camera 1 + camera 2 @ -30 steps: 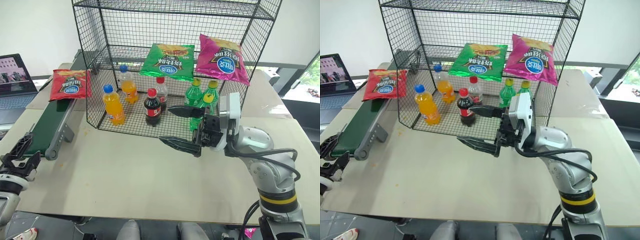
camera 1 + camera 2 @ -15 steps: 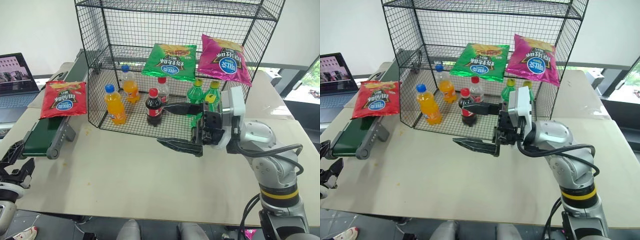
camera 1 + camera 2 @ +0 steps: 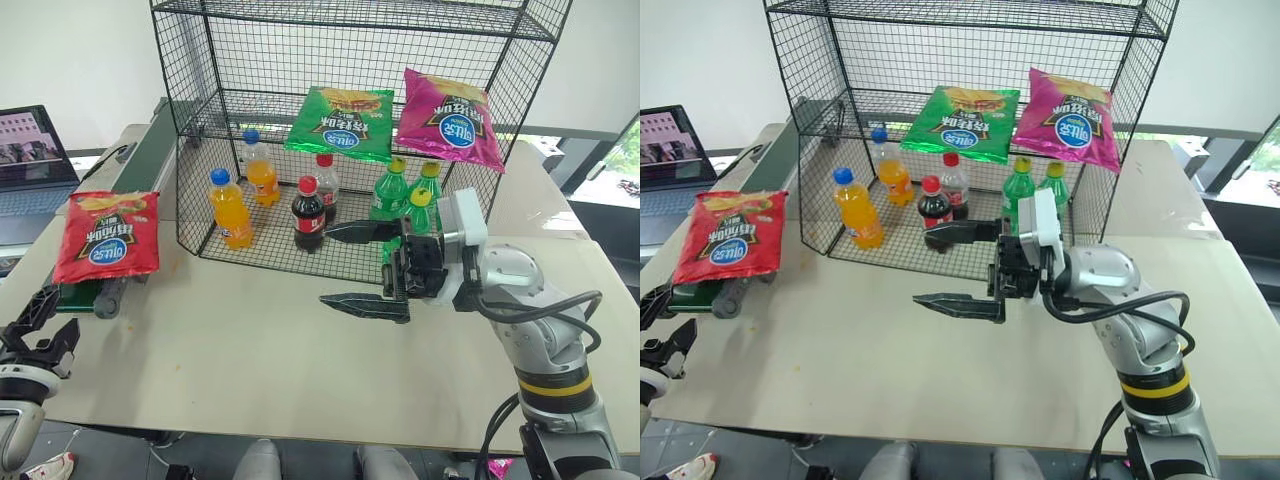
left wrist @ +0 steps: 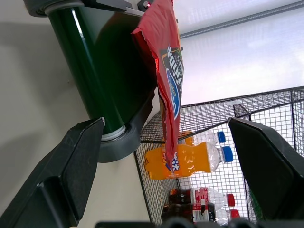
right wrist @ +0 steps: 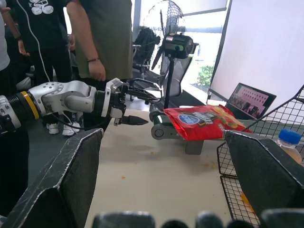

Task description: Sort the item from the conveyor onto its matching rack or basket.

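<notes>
The red chip bag [image 3: 105, 236] has ridden along the conveyor [image 3: 150, 150] toward the robot since a second ago. It now sits at the near end of the belt and hangs over the end roller. The right gripper [image 3: 362, 268] was by the rack's front edge and is still there.

The right gripper has its two black fingers far apart. It holds nothing and touches nothing. It floats over the table [image 3: 280, 340], just in front of the black wire rack [image 3: 350, 110], and points sideways toward the bag. The left gripper [image 3: 38, 328] is at the near left edge of the table, close to the end of the conveyor. Its fingers are wide apart too, and they are empty. In the left wrist view the bag [image 4: 168, 76] hangs between them but farther off, not touching.

The table is flat and pale beige. A laptop [image 3: 35, 150] is open on a desk to the left. In the right wrist view, people [image 5: 97, 47] stand behind the table near a fan [image 5: 173, 47].

There are three chip bags: one red, one green [image 3: 340, 122] and one pink [image 3: 447, 118]. The green and pink ones lie on the rack's middle shelf. On the bottom shelf stand seven bottles: two orange [image 3: 230, 210], two cola [image 3: 308, 214] and three green [image 3: 390, 192].
</notes>
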{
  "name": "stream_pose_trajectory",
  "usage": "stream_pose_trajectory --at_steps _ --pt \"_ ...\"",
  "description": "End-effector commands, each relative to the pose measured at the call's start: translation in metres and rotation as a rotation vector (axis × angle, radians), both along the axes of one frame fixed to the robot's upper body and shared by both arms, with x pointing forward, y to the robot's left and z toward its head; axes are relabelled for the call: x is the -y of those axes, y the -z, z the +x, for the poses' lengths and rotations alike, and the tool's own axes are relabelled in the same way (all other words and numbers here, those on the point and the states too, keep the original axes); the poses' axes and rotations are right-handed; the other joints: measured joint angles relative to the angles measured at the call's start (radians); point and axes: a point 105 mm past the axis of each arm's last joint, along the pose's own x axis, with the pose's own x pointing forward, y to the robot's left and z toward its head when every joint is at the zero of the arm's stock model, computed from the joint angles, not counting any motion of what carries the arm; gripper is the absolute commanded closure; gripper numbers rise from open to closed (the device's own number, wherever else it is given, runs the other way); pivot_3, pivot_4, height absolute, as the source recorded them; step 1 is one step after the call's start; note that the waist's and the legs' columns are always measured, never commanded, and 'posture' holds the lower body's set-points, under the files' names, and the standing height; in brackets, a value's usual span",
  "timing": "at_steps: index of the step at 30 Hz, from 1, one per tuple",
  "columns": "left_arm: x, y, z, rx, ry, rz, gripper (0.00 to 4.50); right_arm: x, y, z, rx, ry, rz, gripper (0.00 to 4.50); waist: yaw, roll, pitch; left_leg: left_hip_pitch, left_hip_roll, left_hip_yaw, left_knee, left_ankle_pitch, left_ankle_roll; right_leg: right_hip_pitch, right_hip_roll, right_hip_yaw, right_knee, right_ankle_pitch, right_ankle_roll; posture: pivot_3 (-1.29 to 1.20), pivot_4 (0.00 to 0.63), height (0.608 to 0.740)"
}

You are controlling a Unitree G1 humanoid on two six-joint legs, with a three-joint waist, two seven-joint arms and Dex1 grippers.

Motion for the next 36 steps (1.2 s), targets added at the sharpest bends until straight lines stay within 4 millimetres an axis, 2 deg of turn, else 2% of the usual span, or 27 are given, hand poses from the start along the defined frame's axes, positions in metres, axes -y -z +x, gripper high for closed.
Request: stream_pose_trajectory --at_steps 1,11,14,15,16,17,19,23,25,29,33,36 --pt "0.001 -0.012 0.001 0.032 0.012 0.034 0.04 0.000 -0.011 -0.006 0.050 -0.004 0.021 0.00 0.001 0.000 0.000 0.000 0.000 0.000 0.000 0.000 0.000 0.000 0.000 0.000 0.000 0.000 0.000 0.00 0.150 0.740" --pt "-0.005 -0.008 0.000 0.016 0.017 0.052 0.04 -0.005 -0.020 -0.005 0.053 0.004 0.021 0.00 -0.001 0.000 0.000 0.000 0.000 0.000 -0.001 0.000 0.000 -0.001 0.000 0.000 -0.001 0.000 0.000 0.00 0.150 0.740" --pt "-0.010 -0.006 -0.002 0.011 0.003 0.060 0.71 -0.005 -0.019 -0.004 0.049 0.007 0.020 0.00 0.000 0.000 0.000 0.000 0.000 0.000 -0.001 0.000 0.000 -0.001 0.000 0.000 -0.001 0.000 0.000 0.00 0.150 0.740" --pt "-0.010 -0.007 -0.003 0.014 0.003 0.061 1.23 -0.006 -0.019 -0.004 0.048 0.007 0.020 0.00 0.000 0.000 0.000 0.000 0.000 0.000 -0.001 0.000 0.000 -0.001 0.000 0.000 -0.001 0.000 0.000 0.00 0.150 0.740" --pt "-0.010 -0.008 -0.003 0.018 0.005 0.064 1.45 -0.006 -0.019 -0.003 0.047 0.008 0.020 0.00 0.000 0.000 0.000 0.000 0.000 0.000 -0.001 0.000 0.000 -0.001 0.000 0.000 -0.001 0.000 -0.001 0.00 0.150 0.740" --pt "-0.011 -0.008 -0.003 0.019 0.005 0.067 1.97 -0.006 -0.018 -0.003 0.046 0.008 0.021 0.00 0.000 0.000 0.001 0.000 0.000 0.000 -0.001 0.000 0.000 -0.001 0.000 0.000 -0.001 0.000 -0.001 0.00 0.150 0.740" --pt "-0.012 -0.009 -0.004 0.020 0.004 0.071 2.69 -0.006 -0.017 -0.003 0.045 0.009 0.022 0.00 0.000 0.000 0.001 0.000 0.000 0.000 -0.001 0.000 0.000 -0.001 0.000 0.000 -0.001 0.000 -0.001 0.00 0.150 0.740" --pt "-0.015 -0.015 -0.005 0.037 0.000 0.089 4.44 -0.005 -0.015 -0.001 0.043 0.018 0.024 0.00 -0.001 0.000 0.001 0.000 0.000 0.000 -0.002 0.000 0.000 -0.001 0.000 0.000 -0.001 -0.001 -0.001 0.00 0.150 0.740" --pt "-0.016 -0.023 -0.005 0.056 0.002 0.109 4.44 -0.004 -0.015 0.000 0.043 0.029 0.027 0.00 0.000 -0.001 0.001 0.000 0.000 0.000 -0.002 0.000 0.000 -0.001 0.000 0.000 -0.001 -0.001 -0.001 0.00 0.150 0.740" --pt "-0.007 -0.056 0.001 0.147 0.055 0.194 4.44 -0.001 -0.016 0.002 0.040 0.065 0.040 0.00 0.002 -0.003 0.002 0.000 0.000 0.000 -0.002 0.000 0.000 -0.001 0.000 0.000 -0.002 -0.001 -0.001 0.00 0.150 0.740" --pt "0.022 -0.099 0.013 0.279 0.191 0.328 4.44 0.004 -0.022 0.009 0.039 0.154 0.070 0.00 0.006 -0.003 0.002 -0.001 0.000 0.000 -0.003 0.000 -0.001 -0.002 0.000 0.000 -0.002 -0.001 -0.001 0.00 0.150 0.740" --pt "0.055 -0.127 0.020 0.372 0.352 0.449 4.44 0.009 -0.028 0.016 0.048 0.244 0.099 0.00 0.005 -0.003 0.002 -0.001 0.000 0.000 -0.004 0.001 -0.002 -0.002 0.000 0.000 -0.003 -0.001 -0.001 0.00 0.150 0.740"
